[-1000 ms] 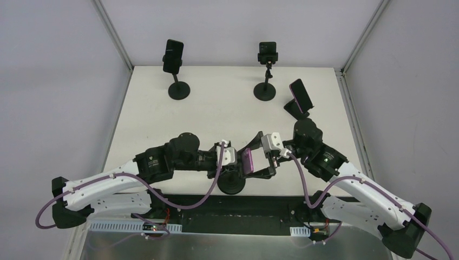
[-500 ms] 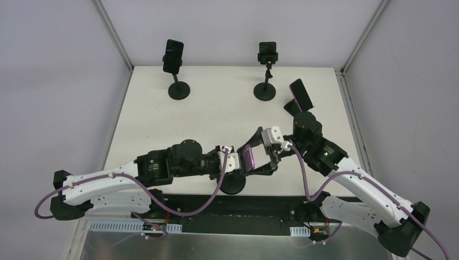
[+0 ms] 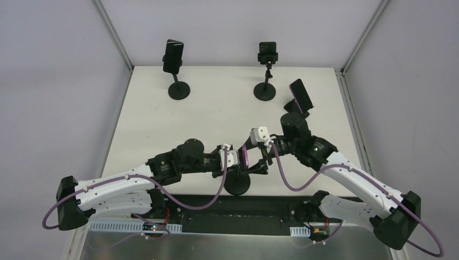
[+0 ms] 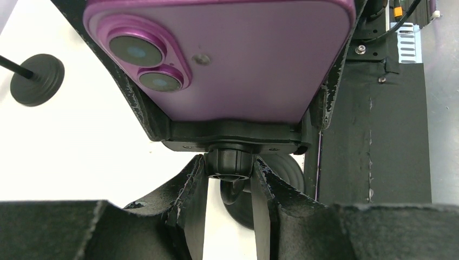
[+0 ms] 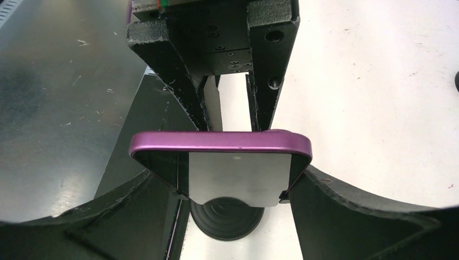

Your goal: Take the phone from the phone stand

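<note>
The purple phone sits in the black cradle of the near phone stand, whose round base rests at the table's front edge. My left gripper is shut on the stand's ball joint just under the cradle. My right gripper is shut on the phone, one finger on each long side. In the left wrist view the phone's back with its two lenses still lies against the cradle.
Three other stands with phones are on the table: back left, back middle and far right. The back two bases stand far from my arms. A black strip and metal tray lie in front of the front edge.
Both arms have moved. The right wrist has swung left and forward, turning the phone more edge-on to the top camera. The left arm has reached further right. The stand's base has shifted slightly right.
</note>
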`<control>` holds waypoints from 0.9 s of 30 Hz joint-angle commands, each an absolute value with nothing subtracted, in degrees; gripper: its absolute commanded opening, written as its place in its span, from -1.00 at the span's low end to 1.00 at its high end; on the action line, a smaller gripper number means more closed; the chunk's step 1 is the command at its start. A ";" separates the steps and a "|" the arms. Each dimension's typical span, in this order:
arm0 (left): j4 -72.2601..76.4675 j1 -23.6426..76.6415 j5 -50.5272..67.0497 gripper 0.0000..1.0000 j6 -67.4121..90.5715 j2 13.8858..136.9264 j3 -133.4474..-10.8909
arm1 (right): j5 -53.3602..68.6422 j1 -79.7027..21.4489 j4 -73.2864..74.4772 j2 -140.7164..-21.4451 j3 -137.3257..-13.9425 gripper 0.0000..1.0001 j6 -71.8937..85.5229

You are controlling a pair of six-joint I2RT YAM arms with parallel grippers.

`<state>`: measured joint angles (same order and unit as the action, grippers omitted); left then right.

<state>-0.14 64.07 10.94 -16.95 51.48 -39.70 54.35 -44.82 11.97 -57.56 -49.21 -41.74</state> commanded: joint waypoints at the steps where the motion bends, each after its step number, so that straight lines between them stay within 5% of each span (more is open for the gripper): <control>1: 10.07 62.21 12.64 -1.00 -18.11 51.90 -38.14 | 54.89 -44.95 13.14 -57.13 -48.33 -1.00 -42.97; 7: 11.23 61.72 15.55 -0.97 -18.07 54.12 -37.75 | 54.98 -44.93 13.71 -57.24 -47.17 -1.00 -43.51; 13: 11.75 61.50 16.16 -0.52 -18.52 56.01 -38.27 | 57.29 -44.92 13.73 -57.31 -47.05 -1.00 -42.95; 18: 11.86 61.18 16.33 -0.32 -18.72 56.81 -39.09 | 58.84 -44.95 13.80 -57.22 -47.12 -1.00 -42.40; 22: 11.81 61.11 16.43 0.17 -18.47 57.83 -39.99 | 59.33 -44.93 13.93 -57.19 -47.03 -1.00 -42.23; 27: 11.86 60.92 15.83 0.20 -17.69 59.58 -41.03 | 60.26 -44.91 13.96 -57.16 -46.97 -1.00 -41.86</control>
